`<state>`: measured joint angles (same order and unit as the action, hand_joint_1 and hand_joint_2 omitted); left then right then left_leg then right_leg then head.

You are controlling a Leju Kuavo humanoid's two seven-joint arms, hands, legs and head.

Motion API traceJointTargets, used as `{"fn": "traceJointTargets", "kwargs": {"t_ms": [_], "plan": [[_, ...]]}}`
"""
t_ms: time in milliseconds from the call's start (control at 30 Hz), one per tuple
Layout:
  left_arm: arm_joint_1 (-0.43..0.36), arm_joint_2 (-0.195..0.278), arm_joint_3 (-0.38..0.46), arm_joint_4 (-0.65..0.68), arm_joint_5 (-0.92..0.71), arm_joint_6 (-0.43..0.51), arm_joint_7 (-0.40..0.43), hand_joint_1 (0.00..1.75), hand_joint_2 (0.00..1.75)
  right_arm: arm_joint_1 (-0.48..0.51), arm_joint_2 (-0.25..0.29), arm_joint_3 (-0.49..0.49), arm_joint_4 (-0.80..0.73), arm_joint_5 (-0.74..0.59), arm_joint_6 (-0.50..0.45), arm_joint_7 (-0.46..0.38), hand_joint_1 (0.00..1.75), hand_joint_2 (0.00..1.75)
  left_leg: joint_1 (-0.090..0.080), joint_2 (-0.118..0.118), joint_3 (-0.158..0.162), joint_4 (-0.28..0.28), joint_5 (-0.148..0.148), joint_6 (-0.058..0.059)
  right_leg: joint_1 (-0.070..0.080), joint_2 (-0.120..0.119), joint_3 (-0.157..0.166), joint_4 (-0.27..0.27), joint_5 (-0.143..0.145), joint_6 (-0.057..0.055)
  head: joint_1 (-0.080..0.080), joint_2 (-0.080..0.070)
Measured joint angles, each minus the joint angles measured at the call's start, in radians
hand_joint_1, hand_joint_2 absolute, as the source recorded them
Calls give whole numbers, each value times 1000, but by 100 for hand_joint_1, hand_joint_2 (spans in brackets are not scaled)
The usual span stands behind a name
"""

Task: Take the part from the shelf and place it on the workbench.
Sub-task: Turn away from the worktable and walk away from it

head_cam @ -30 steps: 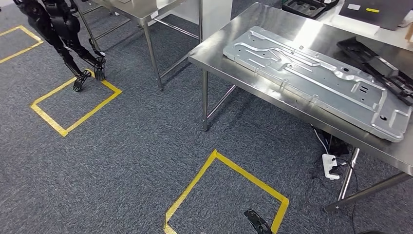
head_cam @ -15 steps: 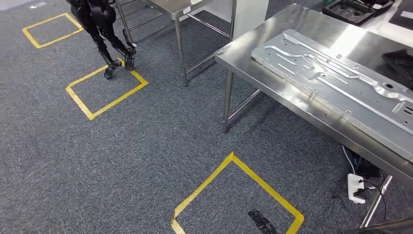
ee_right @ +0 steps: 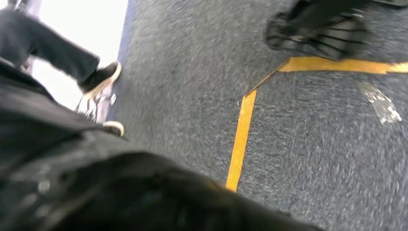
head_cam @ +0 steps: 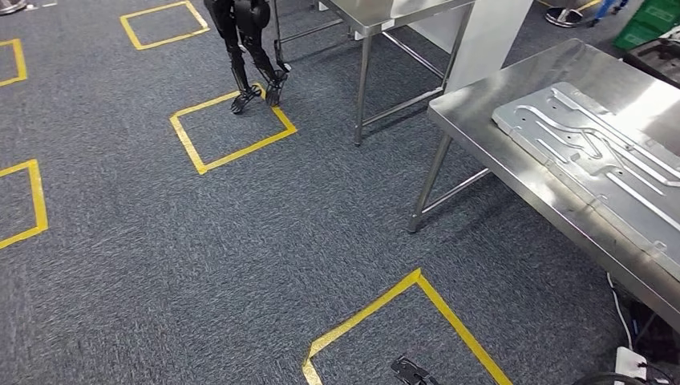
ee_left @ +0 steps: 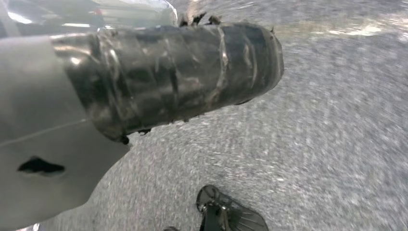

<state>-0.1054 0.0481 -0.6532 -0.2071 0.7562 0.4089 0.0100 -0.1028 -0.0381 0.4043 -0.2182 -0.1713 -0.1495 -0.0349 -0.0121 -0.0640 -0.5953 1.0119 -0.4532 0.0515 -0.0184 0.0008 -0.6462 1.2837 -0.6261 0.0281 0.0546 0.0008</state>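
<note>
The steel workbench (head_cam: 481, 120) stands at the right of the head view, carrying a long pressed metal panel (head_cam: 593, 152). In the left wrist view my left hand (ee_left: 168, 77) appears as a dark, glossy wrapped shape beyond its grey cover (ee_left: 38, 120), hanging over carpet; its fingers cannot be made out. My right hand (ee_right: 96, 187) is a dark blurred mass close to the right wrist camera, above the carpet and a yellow tape line (ee_right: 240, 130). The left hand holds nothing; whether the right hand holds anything cannot be told.
Another black robot (head_cam: 244, 40) stands at a yellow floor square (head_cam: 228, 132) far ahead. A second steel table (head_cam: 385, 12) is behind the workbench. A yellow square (head_cam: 417, 281) lies just ahead. A person's leg and shoe (ee_right: 98, 79) stand near in the right wrist view.
The camera has turned left: the workbench and panel slid toward the right edge, while the other robot and floor squares shifted right and more squares appeared at the left.
</note>
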Motion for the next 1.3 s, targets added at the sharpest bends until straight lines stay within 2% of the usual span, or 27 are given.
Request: {"fn": "traceJointTargets", "kwargs": {"t_ms": [67,100,167,200,267,300,333,400,433,500,533,567,633,700,767,867,900,933,967,1033,1067,1100,1133,1167,1200,1267,1300], "plan": [[2,0,0,0,1,0,1,0,0,0,0,8,0,-3,-3,2,0,0,4,-28,2,9,-6,-6,-2,20,44,-128,79,-3,0,0],[2,-1,0,0,2,0,2,0,0,0,0,12,0,-5,-4,3,0,0,7,-39,0,15,-9,-11,-3,48,63,-181,100,-5,0,0],[2,-1,0,0,4,0,2,0,0,-2,0,21,1,-8,-5,3,0,0,11,-60,-9,22,-12,-25,-2,88,81,-228,108,-13,0,0],[2,-1,0,0,6,-1,2,0,0,-3,0,24,1,-9,-6,2,0,0,13,-69,-13,22,-10,-32,1,92,80,-231,110,-17,0,0],[6,-1,0,0,11,-3,3,0,0,-3,0,30,1,-10,-6,2,0,0,16,-86,-17,18,-6,-44,2,71,84,-236,114,-29,0,0],[8,-1,0,0,13,-4,3,0,0,-3,-1,33,1,-11,-5,3,0,0,15,-74,-21,24,-9,-49,0,58,89,-240,117,-36,-1,0],[8,-2,0,0,15,-4,3,0,0,-2,-2,34,1,-12,-4,7,0,0,14,-46,-36,52,-24,-54,-1,44,94,-245,119,-43,-3,0],[4,-2,0,0,18,-5,4,0,0,1,-5,36,2,-16,-1,19,0,0,13,28,-89,160,-78,-63,1,14,101,-252,121,-52,-7,0],[2,-2,0,0,19,-6,4,0,0,3,-7,36,2,-17,0,25,0,0,15,49,-124,229,-108,-67,3,0,102,-252,120,-55,-8,0],[2,-3,0,0,20,-6,5,0,0,5,-11,37,2,-19,0,33,0,0,17,59,-175,322,-136,-70,5,-24,103,-252,117,-56,-8,0],[3,-3,0,0,20,-6,6,0,0,4,-13,37,3,-20,1,36,0,0,18,60,-181,331,-130,-70,5,-35,104,-252,115,-56,-8,0],[5,-3,0,0,21,-6,7,0,0,4,-14,37,3,-21,2,39,0,0,19,61,-169,306,-109,-69,6,-45,107,-252,113,-56,-8,0],[7,-3,0,0,23,-6,8,0,0,2,-15,38,3,-21,7,45,0,0,19,75,-100,176,-40,-64,7,-65,115,-252,106,-53,-8,0],[4,-3,0,0,23,-6,8,0,0,1,-17,41,3,-21,10,48,0,0,11,115,-31,51,-1,-52,9,-83,125,-256,100,-46,-8,0],[2,-3,0,0,23,-6,8,0,0,0,-18,43,3,-21,12,49,0,0,1,131,-10,11,0,-42,10,-98,132,-262,96,-36,-8,0],[4,-1,0,0,26,-6,9,0,0,-2,-18,45,2,-21,13,53,0,0,0,103,-3,-2,4,-31,8,-113,146,-272,90,-19,-6,0],[6,-1,0,0,27,-6,10,0,0,-3,-18,46,2,-21,13,56,0,0,2,93,4,-11,7,-25,7,-103,150,-269,84,-13,-6,0],[6,-1,0,0,29,-6,10,0,0,-3,-18,47,2,-21,14,60,0,0,5,82,11,-20,10,-20,6,-78,140,-238,64,-10,-4,0],[5,-1,0,0,30,-6,11,0,0,-3,-18,48,2,-21,15,63,0,0,7,72,16,-25,12,-16,6,-48,118,-187,38,-8,-3,0],[2,-1,0,0,31,-6,11,0,0,0,-20,51,2,-21,15,68,0,0,5,48,17,-25,11,-11,8,-9,42,-41,-20,-10,-2,0],[2,-1,0,0,32,-6,12,0,0,1,-20,52,2,-21,14,69,0,0,4,34,18,-23,9,-9,9,-5,11,6,-26,-10,-2,0],[1,-1,0,0,32,-6,12,0,0,4,-21,53,2,-21,14,69,0,0,3,19,20,-20,7,-8,9,-4,-6,19,-13,-12,-2,0],[2,-1,0,0,32,-6,12,0,0,5,-21,54,2,-21,13,69,0,0,2,4,21,-17,3,-7,9,-1,-5,-5,19,-14,-2,0],[3,-1,0,0,32,-6,12,0,0,6,-21,55,2,-21,13,68,0,0,2,-11,23,-12,0,-8,9,8,13,-66,66,-17,-2,0],[4,-2,0,0,32,-6,12,0,0,7,-22,56,3,-21,12,68,0,0,3,-23,24,-8,-4,-10,8,32,36,-133,103,-21,-3,0],[2,-4,0,0,32,-6,12,0,0,7,-25,61,3,-21,12,67,0,0,5,-47,17,2,-9,-16,8,75,70,-232,141,-27,-5,0],[1,-5,0,0,32,-6,12,0,0,5,-26,64,4,-21,12,67,0,0,7,-57,13,3,-9,-21,8,85,75,-245,138,-29,-6,0]]}}
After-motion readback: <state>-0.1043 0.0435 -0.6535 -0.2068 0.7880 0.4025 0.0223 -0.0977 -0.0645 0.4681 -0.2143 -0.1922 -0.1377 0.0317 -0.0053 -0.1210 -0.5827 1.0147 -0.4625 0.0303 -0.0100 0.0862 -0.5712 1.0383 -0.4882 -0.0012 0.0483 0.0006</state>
